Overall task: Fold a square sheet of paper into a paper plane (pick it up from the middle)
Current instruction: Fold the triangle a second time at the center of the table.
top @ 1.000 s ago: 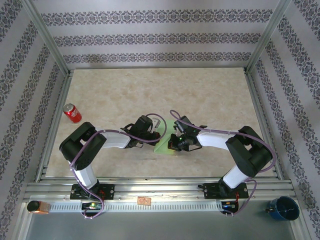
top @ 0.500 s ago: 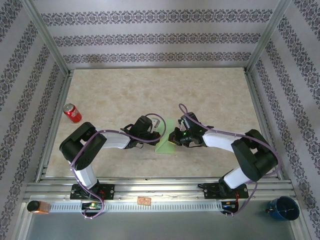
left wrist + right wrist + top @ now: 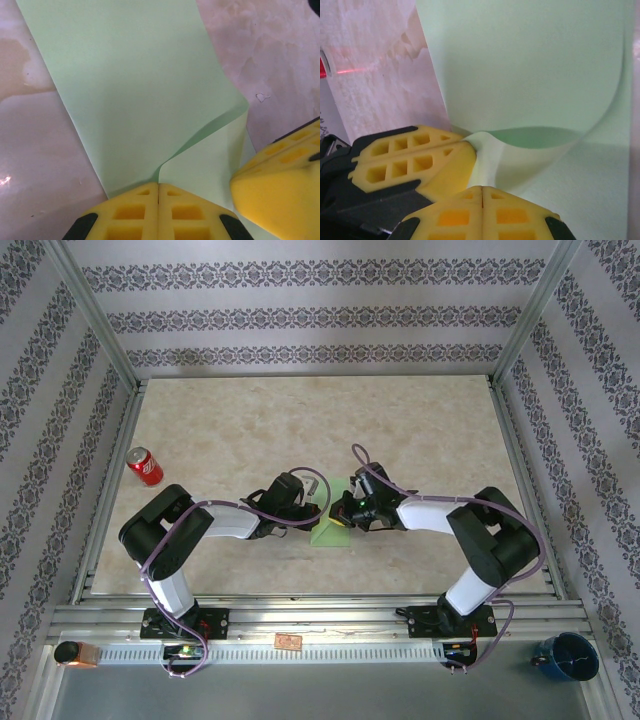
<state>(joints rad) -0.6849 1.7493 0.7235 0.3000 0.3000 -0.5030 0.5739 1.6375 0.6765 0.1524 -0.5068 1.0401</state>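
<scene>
Square sheet of paper (image 3: 135, 90), edges cropped, clamped by left pincer (image 3: 159, 197) and right pincer (image 3: 482, 197).

top: square sheet of paper (image 3: 326, 534) mostly under both arms | left wrist: sheet runs off top; left fingers (image 3: 125, 216) cut off below | right wrist: sheet off top

1. Top external — high above and behind the arm bases (image 3: 185, 622), looking down and forward over the whole tabletop (image 3: 420, 430), from afar.
2. Left wrist — pointing down, very close over the square sheet of paper (image 3: 130, 85), looking past the left gripper (image 3: 159, 192).
3. Right wrist — equally close, behind the right gripper (image 3: 482, 194); both wrist views share the sheet's raised curl.
</scene>
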